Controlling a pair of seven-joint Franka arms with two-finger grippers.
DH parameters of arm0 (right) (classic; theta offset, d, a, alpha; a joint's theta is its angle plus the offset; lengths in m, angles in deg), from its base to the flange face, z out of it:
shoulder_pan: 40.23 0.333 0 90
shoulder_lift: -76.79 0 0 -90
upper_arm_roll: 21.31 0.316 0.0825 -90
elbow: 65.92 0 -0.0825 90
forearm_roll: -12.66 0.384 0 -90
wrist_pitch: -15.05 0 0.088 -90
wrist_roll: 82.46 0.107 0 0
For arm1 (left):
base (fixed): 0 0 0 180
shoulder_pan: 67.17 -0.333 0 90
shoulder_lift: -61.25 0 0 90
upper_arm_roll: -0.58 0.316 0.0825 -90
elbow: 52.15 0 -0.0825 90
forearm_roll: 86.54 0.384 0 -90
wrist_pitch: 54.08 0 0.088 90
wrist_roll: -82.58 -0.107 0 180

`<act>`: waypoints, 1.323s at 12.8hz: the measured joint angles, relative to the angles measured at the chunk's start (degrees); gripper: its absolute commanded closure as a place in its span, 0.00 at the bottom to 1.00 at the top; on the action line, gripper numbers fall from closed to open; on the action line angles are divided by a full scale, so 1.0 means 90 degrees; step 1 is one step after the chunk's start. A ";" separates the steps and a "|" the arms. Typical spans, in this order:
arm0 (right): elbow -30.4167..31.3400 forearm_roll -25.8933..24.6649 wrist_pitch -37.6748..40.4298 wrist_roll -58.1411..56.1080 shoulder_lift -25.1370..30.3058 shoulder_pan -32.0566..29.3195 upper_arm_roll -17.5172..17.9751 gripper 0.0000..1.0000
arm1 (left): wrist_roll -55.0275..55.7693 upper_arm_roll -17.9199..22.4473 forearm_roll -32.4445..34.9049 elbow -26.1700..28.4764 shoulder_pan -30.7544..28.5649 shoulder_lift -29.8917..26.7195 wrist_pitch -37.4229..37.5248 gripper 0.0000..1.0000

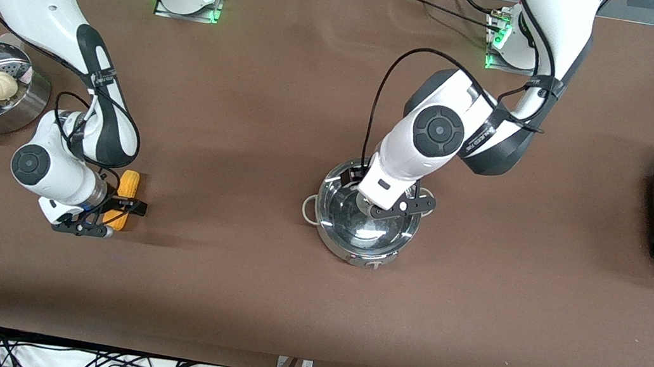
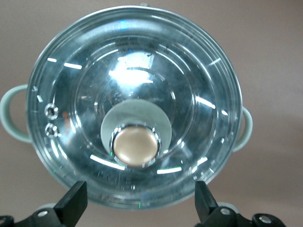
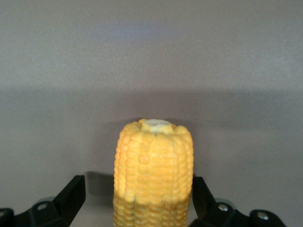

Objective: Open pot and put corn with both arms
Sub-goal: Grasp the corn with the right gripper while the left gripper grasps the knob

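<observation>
Hovering over the shallow round stainless-steel pot [image 1: 367, 227] at mid-tabletop [image 1: 282, 139], your left hand [image 2: 138, 201] stands open above the clear glass lid's tan knob [image 2: 136, 147]. Your right hand [image 3: 138, 201], open, straddles the yellow-orange corn cob [image 3: 154, 175] lying toward the right arm's end.

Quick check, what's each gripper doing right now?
Left gripper: open, over the pot, fingers well above the lid knob, not gripping.
Right gripper: open, fingers flanking the corn, not clamped.
</observation>
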 measured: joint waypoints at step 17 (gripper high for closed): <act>-0.0932 0.0001 0.1766 -0.0010 0.0519 0.0025 0.0154 0.54 | 0.0008 0.0121 0.0615 -0.0396 0.0087 0.0422 -0.0056 0.46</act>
